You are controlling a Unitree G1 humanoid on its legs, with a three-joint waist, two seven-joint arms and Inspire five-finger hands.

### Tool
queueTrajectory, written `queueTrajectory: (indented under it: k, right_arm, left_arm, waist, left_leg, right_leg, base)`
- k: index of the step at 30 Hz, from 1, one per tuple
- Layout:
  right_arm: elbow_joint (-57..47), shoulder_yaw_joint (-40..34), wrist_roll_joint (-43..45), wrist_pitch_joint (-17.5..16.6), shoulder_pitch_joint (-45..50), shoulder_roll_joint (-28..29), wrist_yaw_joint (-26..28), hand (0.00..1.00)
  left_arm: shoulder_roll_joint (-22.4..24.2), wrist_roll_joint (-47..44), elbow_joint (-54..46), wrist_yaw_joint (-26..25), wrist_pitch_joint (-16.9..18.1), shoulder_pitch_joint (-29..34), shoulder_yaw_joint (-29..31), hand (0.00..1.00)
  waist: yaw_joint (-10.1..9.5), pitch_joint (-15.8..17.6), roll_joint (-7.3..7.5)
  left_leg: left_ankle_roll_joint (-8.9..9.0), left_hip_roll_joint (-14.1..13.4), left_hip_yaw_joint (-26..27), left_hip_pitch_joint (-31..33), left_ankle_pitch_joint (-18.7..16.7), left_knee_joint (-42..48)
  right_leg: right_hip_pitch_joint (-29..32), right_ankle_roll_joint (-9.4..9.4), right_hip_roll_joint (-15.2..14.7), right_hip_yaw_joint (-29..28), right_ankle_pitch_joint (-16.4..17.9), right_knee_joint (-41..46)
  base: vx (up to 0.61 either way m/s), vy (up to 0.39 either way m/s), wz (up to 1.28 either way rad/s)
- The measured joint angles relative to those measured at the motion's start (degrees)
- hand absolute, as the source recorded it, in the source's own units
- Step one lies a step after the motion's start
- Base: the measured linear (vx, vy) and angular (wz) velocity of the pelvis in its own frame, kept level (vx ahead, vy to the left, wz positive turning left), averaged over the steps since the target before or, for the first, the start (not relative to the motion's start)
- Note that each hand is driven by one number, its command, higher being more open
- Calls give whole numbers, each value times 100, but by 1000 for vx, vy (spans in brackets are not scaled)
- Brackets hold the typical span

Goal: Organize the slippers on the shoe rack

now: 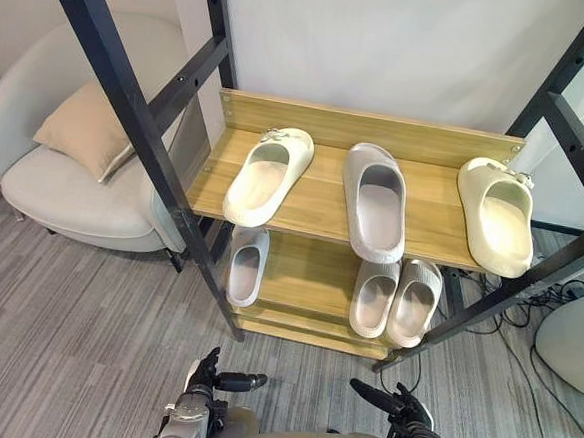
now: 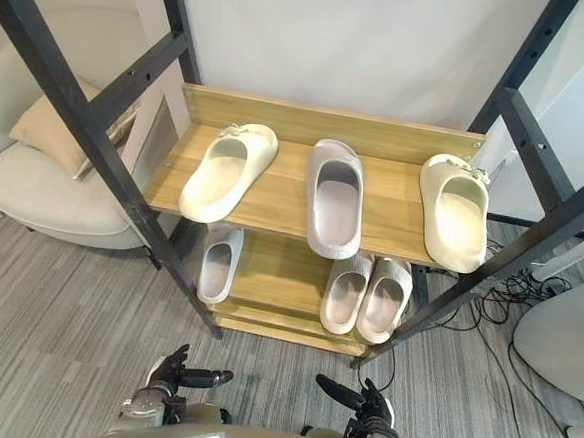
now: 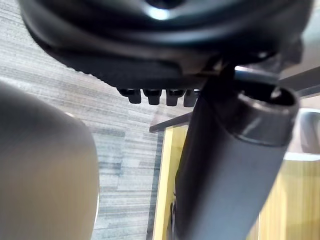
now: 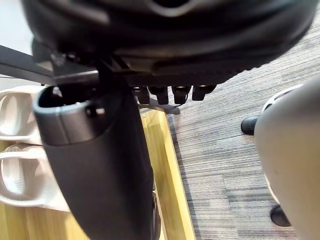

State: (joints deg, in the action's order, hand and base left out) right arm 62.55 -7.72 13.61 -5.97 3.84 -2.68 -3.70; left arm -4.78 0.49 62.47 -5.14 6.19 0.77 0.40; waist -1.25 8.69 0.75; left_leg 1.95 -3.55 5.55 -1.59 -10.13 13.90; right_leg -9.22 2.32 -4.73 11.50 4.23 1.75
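Note:
The wooden shoe rack [image 1: 323, 206] has a black metal frame. Its top shelf holds a cream slipper [image 1: 267, 175] on the left, a grey slipper [image 1: 374, 202] in the middle and a second cream slipper [image 1: 497, 215] on the right. On the lower shelf a single grey slipper [image 1: 247, 266] lies at the left, and two grey slippers [image 1: 375, 297] [image 1: 415, 302] lie side by side at the right. My left hand [image 1: 211, 379] and right hand [image 1: 399, 405] hang low in front of the rack, both open and holding nothing, thumbs pointing toward each other.
A grey armchair [image 1: 83, 199] with a beige cushion [image 1: 86, 127] stands left of the rack. A slanted black frame post [image 1: 130, 102] crosses in front of the rack's left side. Cables [image 1: 527, 301] and a pale rounded object [image 1: 574, 344] lie on the floor at the right.

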Motion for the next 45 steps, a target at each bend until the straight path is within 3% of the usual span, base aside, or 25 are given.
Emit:
queueTrajectory:
  k: [7, 15, 21, 29, 36, 45]
  right_arm:
    - [-174, 284, 125, -13, 66, -49, -14, 100]
    - [-2774, 670, 450, -168, 1204, -5, -147, 100]
    - [-4965, 665, 402, -284, 2299, 214, -209, 100]
    - [-6821, 973, -567, -421, 2864, 329, -402, 100]
    - [-7680, 1381, -1410, -562, 2862, 305, -539, 100]
    - [-7778, 1573, -1908, -544, 2899, 112, -825, 100]
  left_arm:
    - [-44, -1, 74, -5, 2, -5, -238, 100]
    - [-54, -254, 73, -81, 3, 96, -235, 100]
    - [-113, -274, -23, -124, 11, 223, -168, 100]
    - [-87, -209, -40, -142, 89, 295, -217, 100]
    - [-141, -88, -24, -185, 218, 270, -711, 100]
    - [-185, -19, 86, -187, 264, 167, -1077, 100]
  waist:
    - [28, -65, 10]
    - [163, -99, 10]
    - [231, -179, 153]
    - [320, -228, 91]
    - [321, -255, 41]
    - [355, -243, 17]
  left_leg:
    - [-25, 105, 16, -241, 298, -573]
    - [-11, 72, 205, -431, 452, -892]
    - [-16, 100, 390, -546, 492, -1091]
    - [-21, 90, 473, -602, 494, -1191]
    - [-21, 76, 405, -646, 494, -1191]
    - [-19, 87, 308, -632, 492, -1190]
  right_leg:
    - [16, 53, -46, -117, -40, -90]
    - [135, 79, 10, -454, -155, -92]
    - [237, 123, -3, -691, -218, -118]
    - [239, 137, 21, -786, -226, -202]
    - [210, 136, 38, -820, -227, -195]
    - [211, 138, 35, -782, -228, -183]
  base:
    - [-1, -5, -3]
    - [-41, -5, -20]
    - [-27, 27, -20]
    - [41, -9, -7]
    - [12, -17, -4]
    - [-9, -7, 2]
